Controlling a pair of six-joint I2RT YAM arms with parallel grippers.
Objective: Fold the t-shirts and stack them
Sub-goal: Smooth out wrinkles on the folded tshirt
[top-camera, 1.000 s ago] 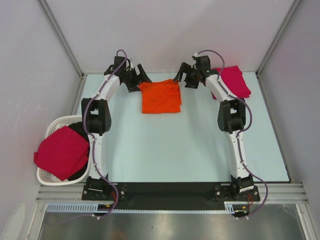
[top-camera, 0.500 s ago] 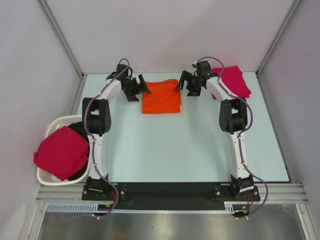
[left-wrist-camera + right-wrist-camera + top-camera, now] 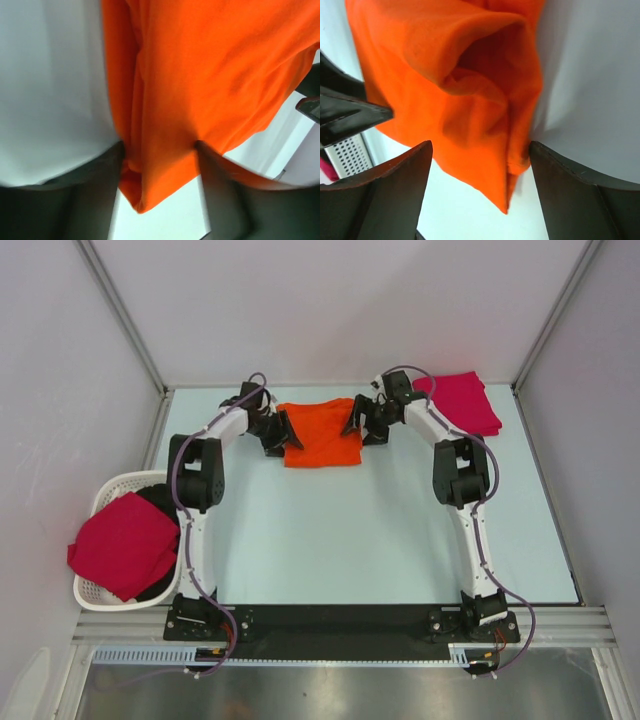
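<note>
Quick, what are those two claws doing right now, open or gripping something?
Left gripper: open, jaws either side of one edge of the orange t-shirt.
Right gripper: open, straddling its opposite edge.

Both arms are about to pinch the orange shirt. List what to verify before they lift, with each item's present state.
1. Orange t-shirt, left edge between the left fingers: ok.
2. Its right edge between the right fingers: ok.
3. Both pairs shut on the cloth: not ok, they stand apart.
4. Every layer caught: cannot tell.
5. Crimson t-shirt lies folded at the far right as a stack base: ok.
</note>
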